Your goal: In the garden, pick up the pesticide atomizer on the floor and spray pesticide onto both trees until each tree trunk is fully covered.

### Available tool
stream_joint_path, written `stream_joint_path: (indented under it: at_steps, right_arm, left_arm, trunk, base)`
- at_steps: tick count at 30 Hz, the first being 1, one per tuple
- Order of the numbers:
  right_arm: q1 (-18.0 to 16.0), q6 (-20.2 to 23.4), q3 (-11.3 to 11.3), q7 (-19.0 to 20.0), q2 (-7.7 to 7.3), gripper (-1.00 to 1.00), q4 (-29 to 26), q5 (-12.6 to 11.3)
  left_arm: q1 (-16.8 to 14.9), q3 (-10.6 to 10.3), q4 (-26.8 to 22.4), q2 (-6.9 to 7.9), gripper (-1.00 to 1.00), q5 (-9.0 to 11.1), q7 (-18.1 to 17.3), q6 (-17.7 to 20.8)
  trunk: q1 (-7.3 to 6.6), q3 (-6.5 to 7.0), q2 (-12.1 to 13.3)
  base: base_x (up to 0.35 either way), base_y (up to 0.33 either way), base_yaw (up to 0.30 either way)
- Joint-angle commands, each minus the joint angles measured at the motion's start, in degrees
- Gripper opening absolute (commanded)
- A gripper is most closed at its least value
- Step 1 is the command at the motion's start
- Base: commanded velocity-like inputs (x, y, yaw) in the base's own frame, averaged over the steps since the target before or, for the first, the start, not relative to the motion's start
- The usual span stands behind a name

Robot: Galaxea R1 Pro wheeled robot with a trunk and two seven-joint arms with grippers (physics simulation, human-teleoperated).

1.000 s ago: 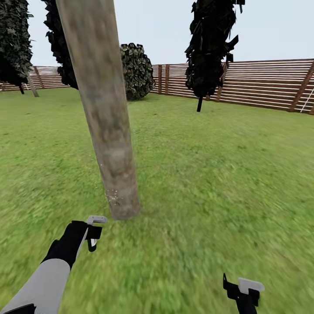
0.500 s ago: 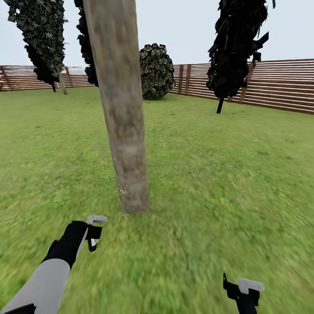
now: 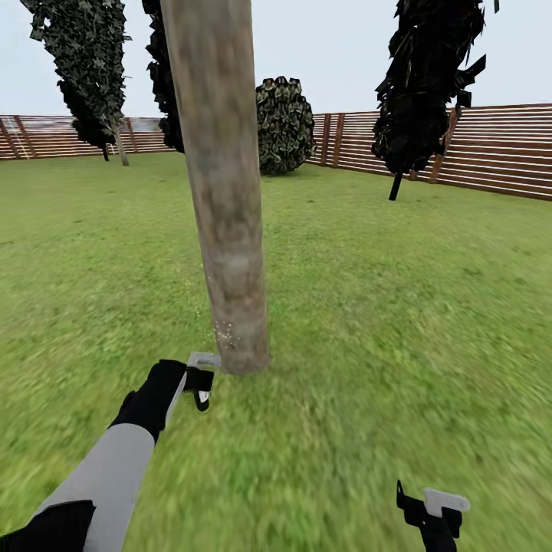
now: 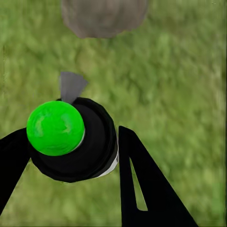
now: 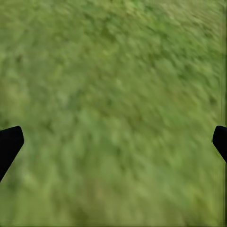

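Note:
A pale mottled tree trunk (image 3: 227, 222) rises from the lawn just ahead, with whitish pesticide specks (image 3: 226, 333) low on its left side. My left gripper (image 3: 201, 379) hovers close to the trunk's base, shut on the pesticide atomizer (image 4: 75, 146), a small black round bottle whose top (image 4: 55, 127) shows bright green here. Its grey nozzle (image 4: 71, 86) points toward the trunk base (image 4: 104, 16). My right gripper (image 3: 437, 510) hangs low over bare grass, open, its fingertips (image 5: 10, 142) far apart and nothing between them.
A brown slatted fence (image 3: 491, 149) encloses the lawn at the back. Two near-black narrow trees (image 3: 425, 84) (image 3: 165, 92), a round dark bush (image 3: 285, 126) and a leafy tree (image 3: 84, 69) stand far off. Open grass (image 3: 399, 307) stretches to the right.
My left arm has reached forward, bringing the atomizer close to the trunk's base. The view has turned a little, so the trunk and far trees sit further right. The right gripper has held still.

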Motion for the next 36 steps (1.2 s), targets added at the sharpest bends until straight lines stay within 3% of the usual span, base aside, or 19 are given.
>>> stream_joint_path:
  at_steps: [1, 6, 14, 20, 22, 24, 25, 28, 33, 36]
  right_arm:
    - [0.0, 0.0, 0.0, 0.0, -0.03, 1.00, 0.0, 0.0]
    - [0.0, 0.1, 0.0, 0.0, -0.04, 1.00, 0.0, 0.0]
    - [0.0, 0.1, 0.0, 0.0, -0.07, 1.00, 0.0, 0.0]
    - [0.0, 0.1, 0.0, 0.0, -0.07, 1.00, 0.0, 0.0]
    - [0.0, 0.1, 0.0, 0.0, -0.09, 1.00, 0.0, 0.0]
    - [0.0, 0.1, 0.0, 0.0, -0.11, 1.00, 0.0, 0.0]
    - [0.0, 0.1, 0.0, 0.0, -0.11, 1.00, 0.0, 0.0]
    - [0.0, 0.1, 0.0, 0.0, -0.09, 1.00, 0.0, 0.0]
    - [0.0, 0.1, 0.0, 0.0, -0.13, 1.00, 0.0, 0.0]
    - [0.0, 0.1, 0.0, 0.0, -0.18, 1.00, 0.0, 0.0]
  left_arm:
    - [-0.9, -0.1, 0.0, 0.20, -1.00, 0.0, 0.0, 0.8]
    - [-1.6, -0.2, -1.2, 2.31, -1.00, -0.3, 0.0, 9.8]
    - [-1.0, 0.3, -1.3, 4.09, -1.00, -0.1, -0.1, 10.2]
    - [-1.8, 0.2, -1.3, 3.46, -1.00, 0.1, 0.0, 10.2]
    - [-2.2, 0.3, -1.3, 3.86, -1.00, 0.1, -0.2, 10.2]
    - [-2.6, 0.6, -1.6, 4.86, -1.00, 0.1, -1.5, 10.2]
    - [-2.4, 0.6, -2.2, 6.87, -1.00, 0.1, -3.9, 10.1]
    - [-2.3, 0.4, -2.4, 6.71, -1.00, 0.0, -5.0, 9.8]
    - [-3.3, 0.3, -2.5, 5.05, -1.00, 0.1, -5.3, 9.9]
    - [-6.1, 0.3, -2.5, 4.74, -1.00, 0.1, -5.3, 10.3]
  trunk:
    - [0.00, -0.01, 0.0]
    - [0.00, -0.01, 0.0]
    - [0.00, -0.01, 0.0]
    - [0.00, -0.01, 0.0]
    - [0.00, -0.01, 0.0]
    - [0.00, -0.01, 0.0]
    - [0.00, -0.01, 0.0]
    - [0.00, -0.01, 0.0]
    - [0.00, -0.01, 0.0]
    - [0.00, -0.01, 0.0]
  base:
    - [0.000, 0.000, 0.000]
    - [0.000, 0.000, -0.206]
    - [0.189, 0.035, -0.182]
    - [0.105, 0.033, -0.005]
    - [0.004, 0.001, 0.000]
    - [0.001, 0.000, 0.000]
    - [0.000, 0.000, 0.000]
    - [-0.039, 0.000, 0.000]
    - [-0.159, 0.000, 0.000]
    - [-0.014, 0.000, 0.000]
